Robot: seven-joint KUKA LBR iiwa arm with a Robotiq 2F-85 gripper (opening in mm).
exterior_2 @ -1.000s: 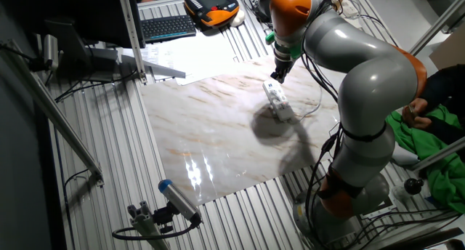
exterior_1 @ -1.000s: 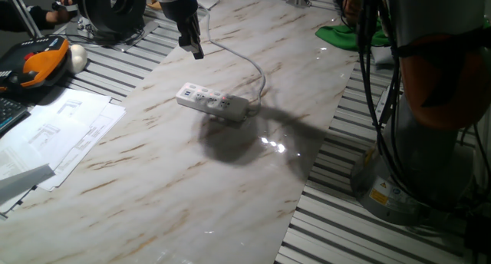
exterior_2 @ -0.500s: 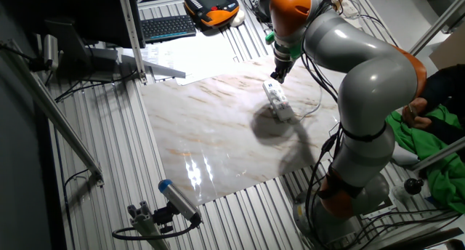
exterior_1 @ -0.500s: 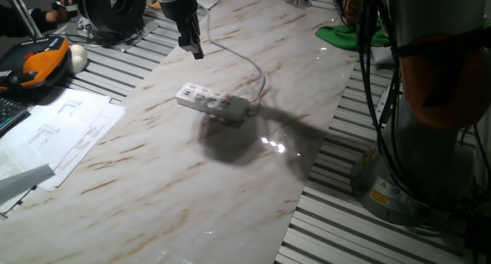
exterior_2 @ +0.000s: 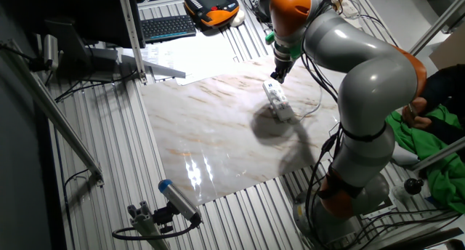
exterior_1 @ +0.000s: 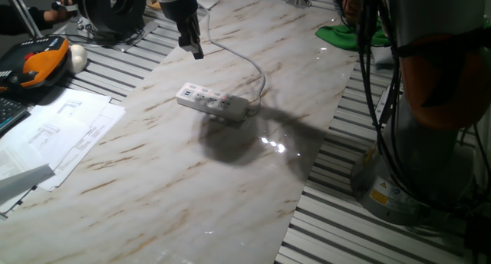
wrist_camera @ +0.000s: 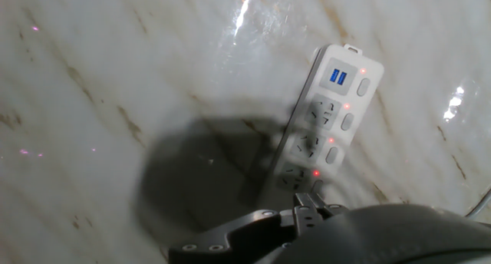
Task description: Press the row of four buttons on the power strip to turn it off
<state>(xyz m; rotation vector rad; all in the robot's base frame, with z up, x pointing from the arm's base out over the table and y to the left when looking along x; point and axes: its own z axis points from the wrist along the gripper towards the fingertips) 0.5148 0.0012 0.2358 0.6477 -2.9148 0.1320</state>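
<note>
Marble tabletop (exterior_1: pixel 153 172) bare all round power strip (exterior_1: pixel 212 102) — open approach from above. Grey cable (exterior_1: pixel 249 64) trails off one end. Papers (exterior_1: pixel 61 133) lie well apart, off slab edge.

I see the power strip (exterior_1: pixel 212 102) (exterior_2: pixel 277 102) (wrist_camera: pixel 322 133) lying flat on the marble tabletop, toward its far side, a white bar with its grey cable curling away from one end. The four buttons (wrist_camera: pixel 344 122) run along one long edge, three visible in hand view, small red lights glowing beside them.
</note>
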